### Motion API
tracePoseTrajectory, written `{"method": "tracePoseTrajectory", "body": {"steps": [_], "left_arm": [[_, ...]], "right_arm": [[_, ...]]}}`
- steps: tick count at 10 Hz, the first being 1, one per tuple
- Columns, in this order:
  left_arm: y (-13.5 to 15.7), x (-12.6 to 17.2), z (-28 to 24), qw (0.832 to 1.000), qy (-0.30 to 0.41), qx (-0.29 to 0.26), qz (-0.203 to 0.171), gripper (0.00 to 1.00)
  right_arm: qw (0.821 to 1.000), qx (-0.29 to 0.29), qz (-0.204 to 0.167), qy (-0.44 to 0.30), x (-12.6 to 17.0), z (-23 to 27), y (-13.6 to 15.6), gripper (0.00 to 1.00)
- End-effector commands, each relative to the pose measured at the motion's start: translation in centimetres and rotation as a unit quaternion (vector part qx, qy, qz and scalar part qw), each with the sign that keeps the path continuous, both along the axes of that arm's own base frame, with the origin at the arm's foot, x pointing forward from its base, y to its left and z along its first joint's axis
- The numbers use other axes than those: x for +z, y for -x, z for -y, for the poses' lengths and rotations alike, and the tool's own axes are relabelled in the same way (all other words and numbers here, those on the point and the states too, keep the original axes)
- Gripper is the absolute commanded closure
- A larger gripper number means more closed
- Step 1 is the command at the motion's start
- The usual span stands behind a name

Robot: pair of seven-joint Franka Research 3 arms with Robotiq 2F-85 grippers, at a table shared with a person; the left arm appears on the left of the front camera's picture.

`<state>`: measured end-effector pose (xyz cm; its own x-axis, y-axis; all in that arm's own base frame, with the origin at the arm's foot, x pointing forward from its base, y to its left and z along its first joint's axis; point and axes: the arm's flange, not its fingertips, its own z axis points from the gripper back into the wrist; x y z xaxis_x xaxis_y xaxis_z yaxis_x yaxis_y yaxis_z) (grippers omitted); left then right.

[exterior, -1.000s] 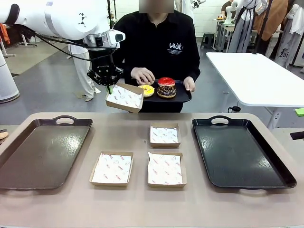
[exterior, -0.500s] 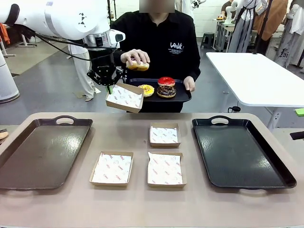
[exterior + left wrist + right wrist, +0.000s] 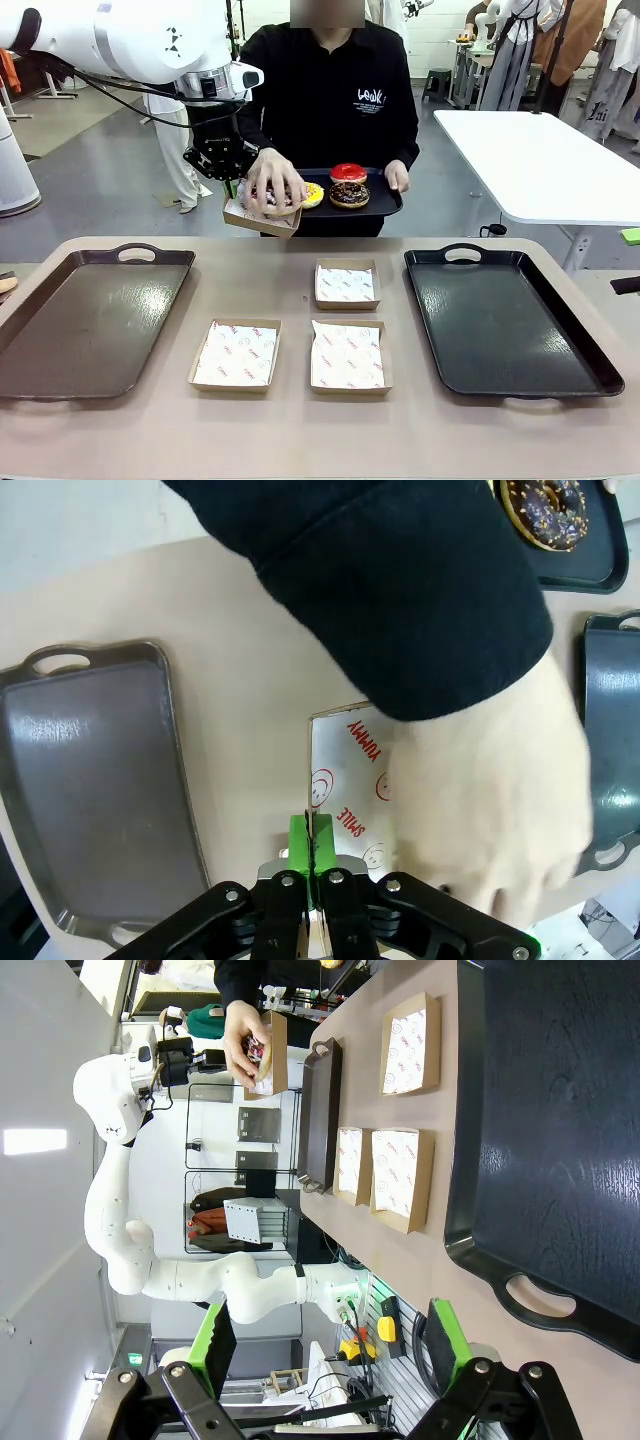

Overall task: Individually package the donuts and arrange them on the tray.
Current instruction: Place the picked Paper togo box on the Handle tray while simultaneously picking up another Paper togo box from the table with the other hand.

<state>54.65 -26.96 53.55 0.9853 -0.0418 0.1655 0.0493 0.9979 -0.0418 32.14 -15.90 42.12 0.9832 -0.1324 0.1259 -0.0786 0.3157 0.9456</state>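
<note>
Donuts [image 3: 349,194] lie in two places. The one nearest the left end effector [image 3: 232,184] is a fourth donut [image 3: 270,204], mostly hidden under the person's hand [image 3: 275,183] inside a paper-lined box [image 3: 262,217]. That end effector is pinched narrow on the box's wall and holds it in the air, off the desk [image 3: 300,420], tilted a little toward the front camera. The left wrist view makes plain what the front view leaves small and dark: the green pads [image 3: 299,832] meet on the cardboard rim, and the hand covers most of the lining.

Just beside the box is a small black tray [image 3: 388,204] held by the person. On it lie the yellow-glazed donut [image 3: 313,192], the red-glazed donut [image 3: 348,172] and the sprinkled donut [image 3: 350,190], all flat with glaze up. As rings, they have no long axis.

The right end effector [image 3: 330,1350] stands wide with nothing between its fingers. Its wrist view looks across the large black tray [image 3: 560,1110] toward three more boxes [image 3: 400,1182] on the desk.
</note>
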Motion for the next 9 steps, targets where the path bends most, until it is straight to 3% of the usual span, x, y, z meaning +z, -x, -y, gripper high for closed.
{"method": "tracePoseTrajectory", "body": {"steps": [1, 9], "left_arm": [[0.08, 0.06, -0.19, 1.0, 0.001, 0.002, -0.001, 1.0], [0.08, 0.06, -0.19, 1.0, 0.001, 0.002, -0.001, 1.0]], "right_arm": [[1.0, 0.0, 0.002, -0.005, 0.05, 0.05, -0.01, 0.0], [1.0, 0.0, 0.002, -0.005, 0.05, 0.05, -0.01, 0.0]]}}
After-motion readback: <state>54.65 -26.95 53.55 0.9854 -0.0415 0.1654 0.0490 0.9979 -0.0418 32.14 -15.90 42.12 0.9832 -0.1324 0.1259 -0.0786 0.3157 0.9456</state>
